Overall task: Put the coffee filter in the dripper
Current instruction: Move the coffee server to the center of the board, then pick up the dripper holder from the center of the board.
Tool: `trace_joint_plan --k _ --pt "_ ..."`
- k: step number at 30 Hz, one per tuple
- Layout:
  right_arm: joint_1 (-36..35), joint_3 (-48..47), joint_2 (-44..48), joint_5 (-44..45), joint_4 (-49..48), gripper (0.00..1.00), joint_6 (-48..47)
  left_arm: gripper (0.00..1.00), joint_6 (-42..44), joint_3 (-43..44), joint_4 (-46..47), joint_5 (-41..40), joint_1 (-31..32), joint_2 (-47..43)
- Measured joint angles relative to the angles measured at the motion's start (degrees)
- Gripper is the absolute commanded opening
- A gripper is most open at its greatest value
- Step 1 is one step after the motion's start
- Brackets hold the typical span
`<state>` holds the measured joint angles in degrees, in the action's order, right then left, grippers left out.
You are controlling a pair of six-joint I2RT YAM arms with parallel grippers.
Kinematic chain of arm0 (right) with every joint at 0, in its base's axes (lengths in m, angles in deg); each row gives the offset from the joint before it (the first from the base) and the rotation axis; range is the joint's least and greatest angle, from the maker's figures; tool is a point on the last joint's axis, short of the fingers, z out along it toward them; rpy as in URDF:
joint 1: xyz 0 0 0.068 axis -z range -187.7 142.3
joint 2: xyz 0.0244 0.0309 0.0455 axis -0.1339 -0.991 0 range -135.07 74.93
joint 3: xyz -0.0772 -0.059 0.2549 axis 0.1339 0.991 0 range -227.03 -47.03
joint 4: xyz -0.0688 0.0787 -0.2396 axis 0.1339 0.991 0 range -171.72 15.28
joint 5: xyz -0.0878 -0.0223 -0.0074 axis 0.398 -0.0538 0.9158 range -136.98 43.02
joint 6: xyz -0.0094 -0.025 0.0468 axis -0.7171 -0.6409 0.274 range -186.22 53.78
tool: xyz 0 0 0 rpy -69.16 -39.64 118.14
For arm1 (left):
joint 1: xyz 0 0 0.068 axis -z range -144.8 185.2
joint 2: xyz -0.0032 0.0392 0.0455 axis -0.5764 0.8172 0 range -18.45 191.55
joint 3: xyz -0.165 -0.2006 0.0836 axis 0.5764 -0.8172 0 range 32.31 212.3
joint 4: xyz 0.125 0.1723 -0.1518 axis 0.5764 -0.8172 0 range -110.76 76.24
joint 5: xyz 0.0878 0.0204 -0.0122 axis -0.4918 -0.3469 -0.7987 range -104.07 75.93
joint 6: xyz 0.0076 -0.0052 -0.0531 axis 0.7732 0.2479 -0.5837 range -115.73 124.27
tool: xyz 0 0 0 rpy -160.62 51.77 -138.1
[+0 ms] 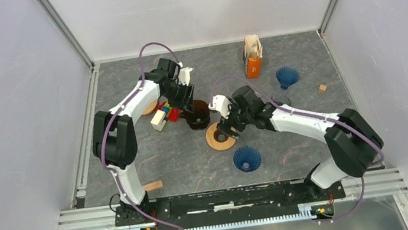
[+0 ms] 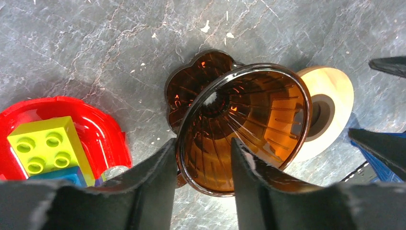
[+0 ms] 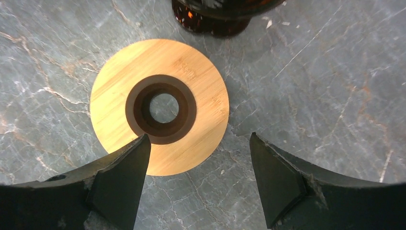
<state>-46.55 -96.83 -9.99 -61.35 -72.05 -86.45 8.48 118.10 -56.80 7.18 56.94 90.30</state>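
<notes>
Left arm (image 1: 129, 104) is arched out and crooked inward, and my left claw (image 2: 202, 143) points down with one finger inside the brown dripper (image 2: 268, 110) rim and one outside, open, not pinching it. Right arm (image 1: 303, 121) is stretched low toward the middle, with my right claw (image 3: 198, 138) spread wide and empty over the wooden ring (image 3: 115, 86) just beside the dripper. The filters (image 1: 251, 46) sit in the orange holder (image 1: 252, 68) at the back of the counter (image 1: 290, 151), well apart from both claws.

The dripper (image 2: 244, 124) is translucent amber-brown, ribbed with fine dark lines. The ring (image 3: 160, 108) is pale bamboo grain — dark brown round its hole. Grey bench (image 3: 311, 86), veined white and rust. Lime-yellow brick (image 2: 45, 143), glossy red dish (image 2: 103, 139), orange box (image 1: 253, 68).
</notes>
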Motion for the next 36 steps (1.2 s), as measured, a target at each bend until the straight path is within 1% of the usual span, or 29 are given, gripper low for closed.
trace_joint_plan --k 5,7,9,14,19,22,24,26,30,33,36 --pt "-0.4 -0.9 -4.8 1.7 0.1 0.83 1.0 0.79 -0.5 -1.1 0.3 -0.5 0.0 -1.8" --pt "-0.4 -1.7 -6.2 2.2 0.2 0.82 1.1 0.84 -0.5 -1.6 0.4 -1.1 0.0 -3.2" --pt "-0.5 -2.7 -7.5 2.5 0.3 0.83 1.3 0.87 -0.5 -2.0 0.4 -1.7 -0.2 -5.1" --pt "-0.7 -5.9 -10.7 2.7 0.5 0.81 1.6 0.90 -0.5 -2.8 1.6 -2.4 -1.5 -10.3" --pt "-1.1 -7.6 -13.8 2.7 0.5 0.76 1.9 0.91 -0.4 -3.1 2.8 -3.8 -2.5 -13.3" --pt "-1.2 -7.6 -15.0 2.8 0.9 0.69 1.9 0.91 -0.5 -3.8 3.4 -3.9 -3.0 -14.5" --pt "-1.2 -7.6 -15.4 2.9 1.3 0.59 1.7 0.91 -0.5 -4.8 4.1 -3.4 -3.7 -15.4" --pt "-1.2 -7.6 -15.4 2.8 1.8 0.51 1.4 0.91 -0.5 -5.7 4.3 -2.9 -4.7 -16.5" --pt "-1.2 -9.0 -15.4 2.6 3.2 0.39 0.2 0.91 -0.5 -6.8 5.0 -2.7 -7.6 -19.0" --pt "-1.2 -11.3 -15.1 2.7 6.0 0.33 -1.1 0.91 -0.5 -8.0 6.3 -2.7 -9.3 -21.6" --pt "-1.2 -13.6 -13.6 2.8 8.7 0.30 -2.3 0.91 -0.5 -9.6 7.8 -2.7 -10.1 -24.2"
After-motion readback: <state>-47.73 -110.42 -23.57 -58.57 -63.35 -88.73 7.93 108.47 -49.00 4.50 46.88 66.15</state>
